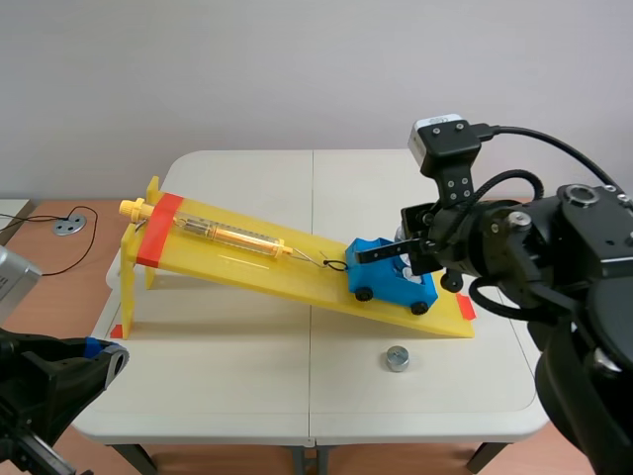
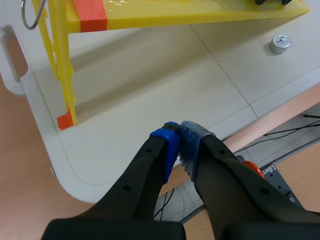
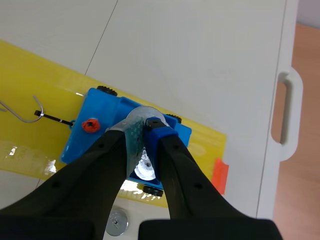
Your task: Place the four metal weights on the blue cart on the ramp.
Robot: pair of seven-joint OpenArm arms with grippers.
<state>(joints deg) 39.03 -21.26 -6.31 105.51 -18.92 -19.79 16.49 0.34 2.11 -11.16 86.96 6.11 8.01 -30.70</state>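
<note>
Left fingers (image 2: 169, 146) closed pad to pad, holding nothing, at the table's (image 1: 247, 386) near edge. One metal weight (image 1: 398, 358) lies on the table just off the yellow ramp's (image 1: 247, 262) low end. Right fingers (image 3: 132, 139) narrow, nearly together, above the blue cart (image 1: 391, 280) low on the ramp; another weight (image 3: 146, 169) sits inside the cart.

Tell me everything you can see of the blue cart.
The blue cart looks like moulded plastic: a boxy body with an open tray, small black wheels and an orange-red stud on top. It stands upright on the yellow ramp near its low end, with a thin black tie at its uphill end. A shiny metal weight lies in the tray. The right gripper, fingers together, hangs right over it; contact is unclear.
</note>
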